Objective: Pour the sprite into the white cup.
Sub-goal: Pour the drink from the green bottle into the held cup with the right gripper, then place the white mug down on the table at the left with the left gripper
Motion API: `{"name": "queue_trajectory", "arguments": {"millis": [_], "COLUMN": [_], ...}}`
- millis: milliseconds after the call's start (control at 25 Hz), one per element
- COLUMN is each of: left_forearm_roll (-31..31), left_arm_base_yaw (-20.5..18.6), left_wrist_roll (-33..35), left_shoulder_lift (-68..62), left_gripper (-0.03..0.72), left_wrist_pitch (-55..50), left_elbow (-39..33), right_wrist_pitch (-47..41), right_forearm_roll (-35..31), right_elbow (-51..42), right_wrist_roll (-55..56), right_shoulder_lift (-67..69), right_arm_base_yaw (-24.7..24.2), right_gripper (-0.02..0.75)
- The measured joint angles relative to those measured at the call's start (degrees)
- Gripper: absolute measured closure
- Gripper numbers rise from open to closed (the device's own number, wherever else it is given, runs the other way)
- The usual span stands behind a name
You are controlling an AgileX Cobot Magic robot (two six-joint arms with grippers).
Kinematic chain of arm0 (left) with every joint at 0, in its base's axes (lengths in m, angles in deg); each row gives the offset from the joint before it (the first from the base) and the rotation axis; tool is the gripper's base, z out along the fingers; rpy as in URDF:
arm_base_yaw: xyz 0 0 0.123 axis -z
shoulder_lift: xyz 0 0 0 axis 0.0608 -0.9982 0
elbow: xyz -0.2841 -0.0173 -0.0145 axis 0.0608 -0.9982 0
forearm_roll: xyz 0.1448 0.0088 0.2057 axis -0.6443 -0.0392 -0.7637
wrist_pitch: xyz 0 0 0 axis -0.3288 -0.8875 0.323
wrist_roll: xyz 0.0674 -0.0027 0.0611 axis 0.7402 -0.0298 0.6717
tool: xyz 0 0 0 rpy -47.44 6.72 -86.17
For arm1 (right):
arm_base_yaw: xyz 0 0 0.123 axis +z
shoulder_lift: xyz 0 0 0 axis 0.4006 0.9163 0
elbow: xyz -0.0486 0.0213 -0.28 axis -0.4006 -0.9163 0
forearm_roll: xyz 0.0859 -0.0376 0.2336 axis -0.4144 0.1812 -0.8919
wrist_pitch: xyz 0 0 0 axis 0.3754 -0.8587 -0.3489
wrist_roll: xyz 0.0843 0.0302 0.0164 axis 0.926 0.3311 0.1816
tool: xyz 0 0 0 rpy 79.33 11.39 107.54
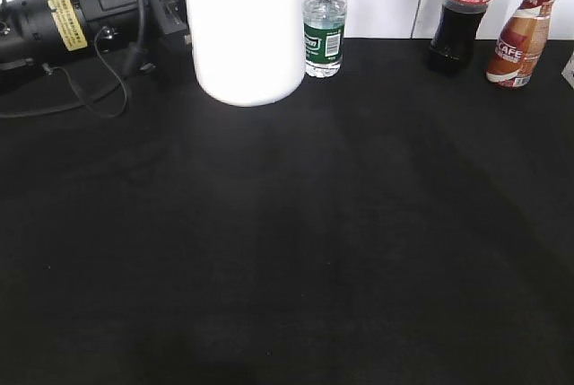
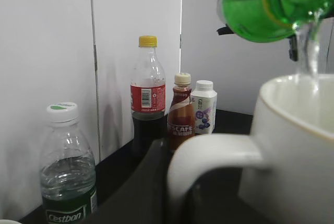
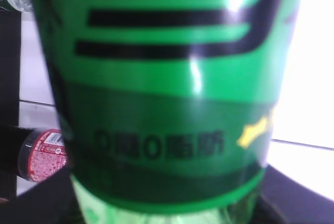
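Sprite [image 2: 261, 4] is tipped above the white cup [image 2: 292, 145], liquid streaming just inside its rim. The left gripper presumably holds the cup, the right the bottle. Tilt further and you risk overshooting the rim. Behind stand a water bottle [image 2: 67, 166] and cola bottle [image 2: 147, 93].

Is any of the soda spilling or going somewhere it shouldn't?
No spill shows. In the left wrist view the tipped sprite sends a clear stream down inside the rim of the white cup. The black table in the exterior view shows no puddle.
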Motion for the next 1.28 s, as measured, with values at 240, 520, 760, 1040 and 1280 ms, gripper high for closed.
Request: {"name": "queue_trajectory", "arguments": {"millis": [240, 520, 760, 1040, 1280], "left_forearm_roll": [-0.1, -0.2, -0.2, -0.4, -0.4], "left_arm_base_yaw": [0.0, 0.0, 0.0, 0.0, 0.0], "left_wrist_roll": [0.0, 0.0, 0.0, 0.1, 0.2], "left_shoulder_lift": [0.0, 0.0, 0.0, 0.0, 0.0], "left_gripper": [0.649, 0.649, 0.649, 0.649, 0.649], "left_wrist_pitch": [-0.1, -0.1, -0.2, -0.5, -0.6], "left_elbow": [0.0, 0.0, 0.0, 0.0, 0.0], "right_wrist_pitch": [0.0, -0.1, -0.2, -0.4, 1.3], "right_forearm_roll": [0.0, 0.0, 0.0, 0.0, -5.3], "right_elbow": [0.0, 0.1, 0.1, 0.1, 0.1], "right_wrist_roll": [-0.7, -3.2, -4.9, -5.8, -5.7], "right_shoulder_lift": [0.0, 0.0, 0.0, 0.0, 0.0], "right_arm_base_yaw": [0.0, 0.0, 0.0, 0.0, 0.0], "right_gripper": [0.353, 0.353, 0.353, 0.353, 0.353]}}
